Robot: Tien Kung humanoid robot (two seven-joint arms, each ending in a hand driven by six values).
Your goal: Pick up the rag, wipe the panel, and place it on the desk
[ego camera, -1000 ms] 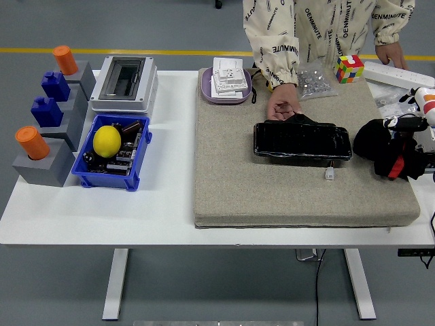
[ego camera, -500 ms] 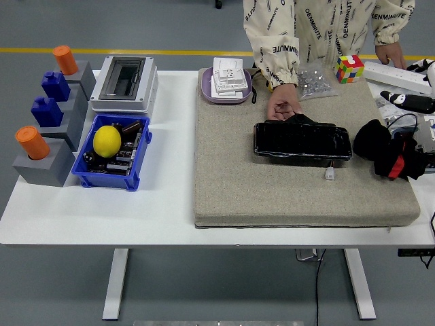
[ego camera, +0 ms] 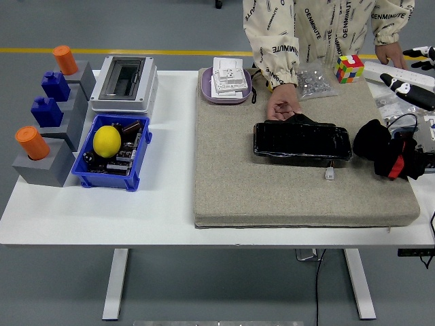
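White table (ego camera: pixel 170 224) is carrying a grey mat (ego camera: pixel 299 197) w/ open room along its near half. Person's hand (ego camera: pixel 282 105) is resting on the black panel (ego camera: pixel 302 141) at mat centre; sleeve print is reading "DENMINUTE". Black-red rag (ego camera: pixel 389 155) is lying at the mat's right edge, untouched. Right hand (ego camera: pixel 414 71) is hovering at far right, fingers spread, holding nothing. 2 orange cylinders, 2 blue blocks sitting at left.

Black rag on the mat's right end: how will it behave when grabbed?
The rag lies bunched in soft folds, so probably floppy and drapes from the fingers. It looks light, likely lifting easily. Its red part could snag or trail. The right hand is off it.
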